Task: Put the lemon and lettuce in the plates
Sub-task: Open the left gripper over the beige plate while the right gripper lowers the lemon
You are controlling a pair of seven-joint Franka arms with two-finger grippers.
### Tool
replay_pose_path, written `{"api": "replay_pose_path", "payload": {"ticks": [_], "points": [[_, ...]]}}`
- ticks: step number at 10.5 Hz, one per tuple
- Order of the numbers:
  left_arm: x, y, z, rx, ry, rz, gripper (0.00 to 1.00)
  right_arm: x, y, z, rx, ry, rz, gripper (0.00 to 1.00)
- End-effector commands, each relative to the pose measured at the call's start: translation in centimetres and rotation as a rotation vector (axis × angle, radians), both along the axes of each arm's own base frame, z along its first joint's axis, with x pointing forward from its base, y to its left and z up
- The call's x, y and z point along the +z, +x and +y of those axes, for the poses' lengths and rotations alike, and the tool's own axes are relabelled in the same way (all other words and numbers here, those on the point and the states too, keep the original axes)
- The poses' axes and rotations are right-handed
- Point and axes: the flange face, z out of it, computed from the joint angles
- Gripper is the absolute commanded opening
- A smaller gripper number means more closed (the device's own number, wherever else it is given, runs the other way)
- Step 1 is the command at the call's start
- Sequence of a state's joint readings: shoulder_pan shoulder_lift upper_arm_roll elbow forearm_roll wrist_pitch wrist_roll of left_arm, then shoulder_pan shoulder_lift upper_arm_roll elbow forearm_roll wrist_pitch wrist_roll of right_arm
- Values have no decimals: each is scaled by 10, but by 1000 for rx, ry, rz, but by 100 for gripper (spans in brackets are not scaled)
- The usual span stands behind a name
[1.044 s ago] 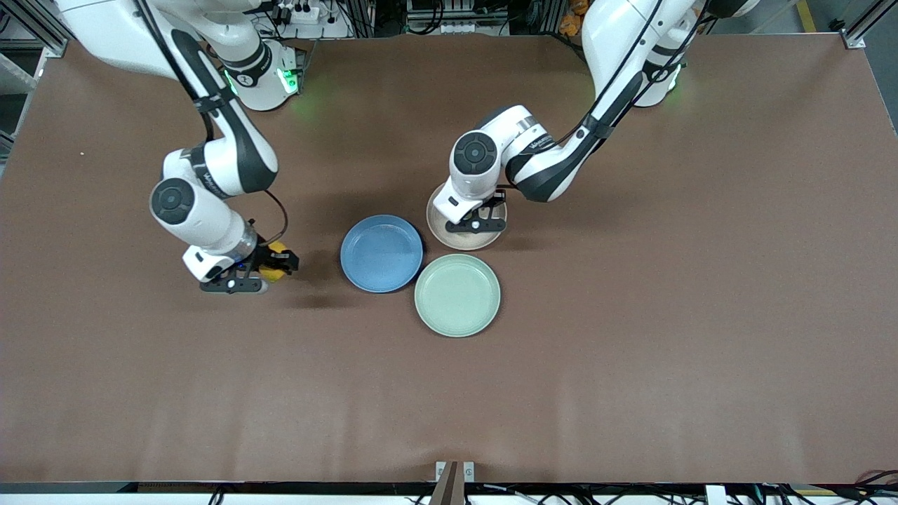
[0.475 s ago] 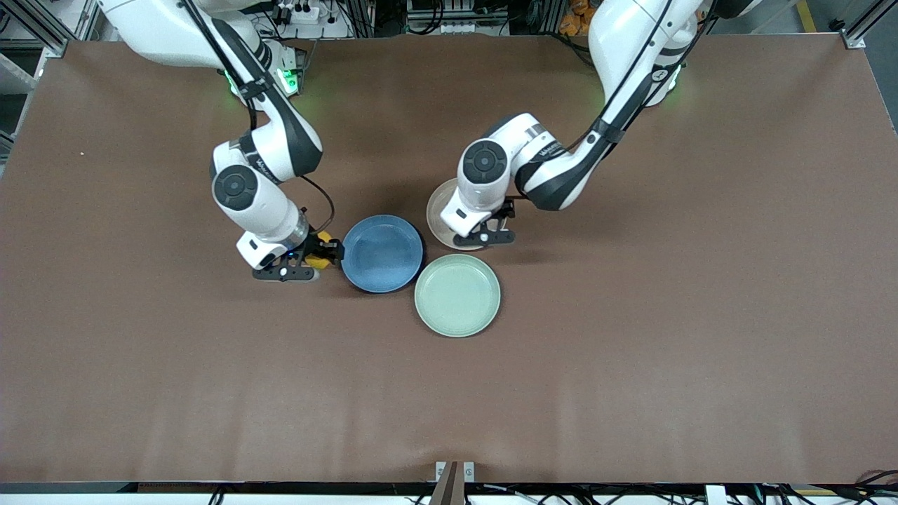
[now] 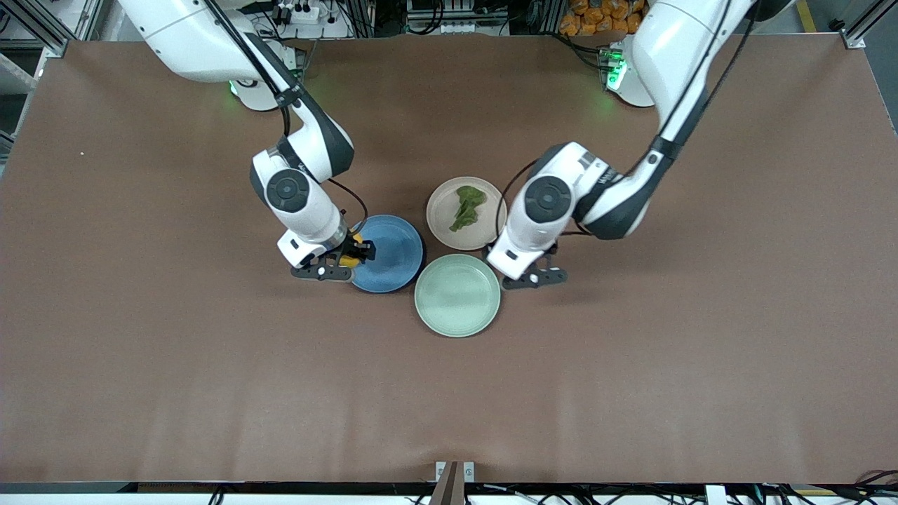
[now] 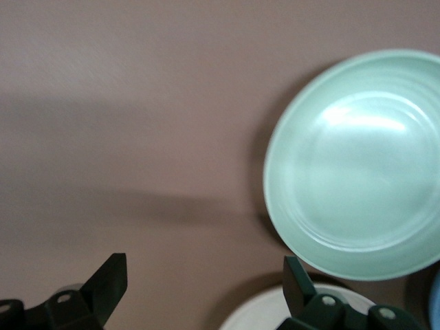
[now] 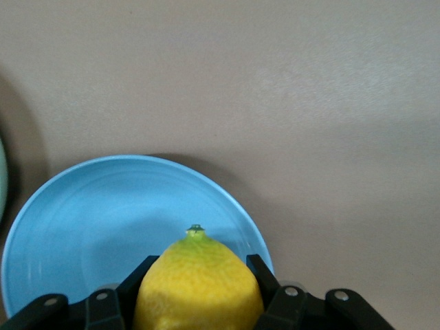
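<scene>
Overhead, one lemon (image 3: 353,254) sits clamped in the right tool (image 3: 342,261) over the blue plate (image 3: 387,253) at its 9 o'clock edge; firm, smooth, likely slippery, best gripped across its middle. One lettuce (image 3: 466,206), soft and light, lies in the beige plate (image 3: 442,217). Three plates total, counting the green plate (image 3: 457,295). Left wrist: the left tool (image 4: 201,289) gapes wide, empty, beside that green plate. Right wrist: lemon gripped at both flanks.

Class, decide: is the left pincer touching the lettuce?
Apart. The front view shows the lettuce lying on the beige plate, with the left pincer open beside the green plate.
</scene>
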State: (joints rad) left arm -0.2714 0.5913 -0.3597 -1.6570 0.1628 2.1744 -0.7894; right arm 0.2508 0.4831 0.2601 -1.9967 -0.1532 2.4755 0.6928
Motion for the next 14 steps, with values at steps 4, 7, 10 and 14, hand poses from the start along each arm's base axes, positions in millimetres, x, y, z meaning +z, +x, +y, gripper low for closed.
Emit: {"api": "replay_pose_path", "payload": {"ticks": [4,7,10,14], "points": [[14,40,76,-88,18,-35,100,-29,4,42,1,-30,-17,41],[16,58,116,-121,22,-42,100,-43,2,43,-6,-80,-46,58],[12,73,158,-90,39,-42,100,-44,2,43,-15,-82,-44,90],[21,87,202,-120,65,-64,100,-11,13,34,-44,-77,-63,100]]}}
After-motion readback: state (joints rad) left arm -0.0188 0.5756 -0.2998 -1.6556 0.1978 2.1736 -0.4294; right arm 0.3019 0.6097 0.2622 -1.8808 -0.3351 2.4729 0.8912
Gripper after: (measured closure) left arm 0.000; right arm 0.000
